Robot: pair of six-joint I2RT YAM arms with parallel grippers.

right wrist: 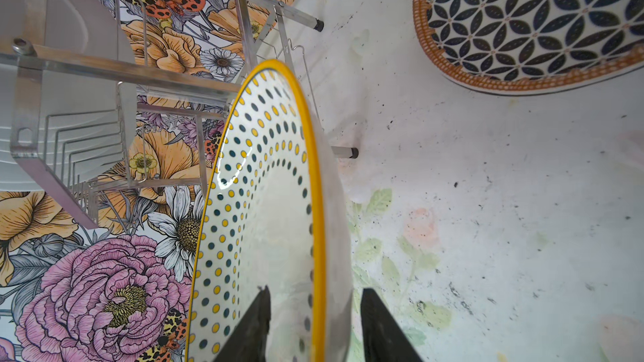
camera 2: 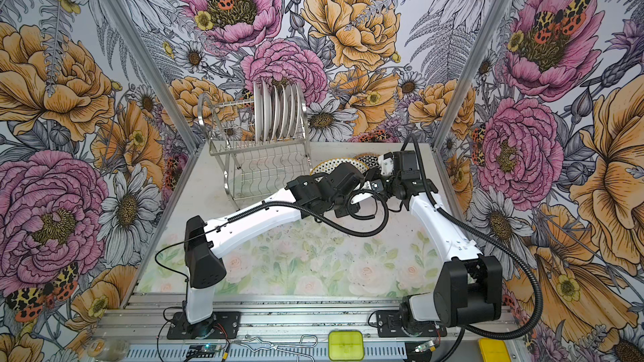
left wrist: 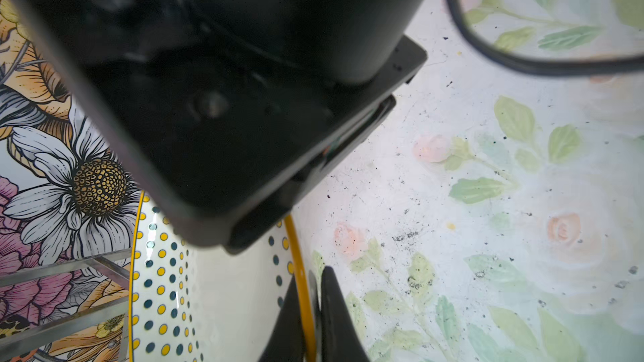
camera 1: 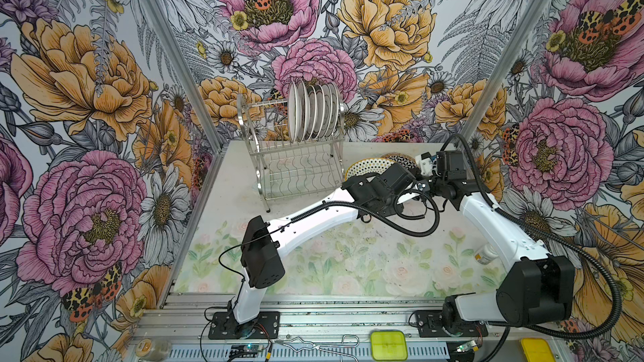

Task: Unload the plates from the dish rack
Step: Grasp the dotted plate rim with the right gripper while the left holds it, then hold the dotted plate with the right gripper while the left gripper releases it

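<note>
**Round white plate with dark and yellow dots and a yellow rim (right wrist: 265, 203), held on its edge**

This dotted plate is out of the shiny steel wire dish rack (camera 1: 299, 168). It stands up on its edge just beside the rack, over the pale flowery table (camera 1: 348, 255).

The left gripper (left wrist: 312, 290) is pinched tight on the yellow rim. The right gripper (right wrist: 315, 290) has one finger on each side of the plate. A gap shows, so its jaws are apart.

A row of white plates (camera 1: 313, 113) stands in the top shelf of the rack. Another round plate with a dark leaf pattern and a brown rim (right wrist: 522, 22) lies flat on the table near the dotted plate.
</note>
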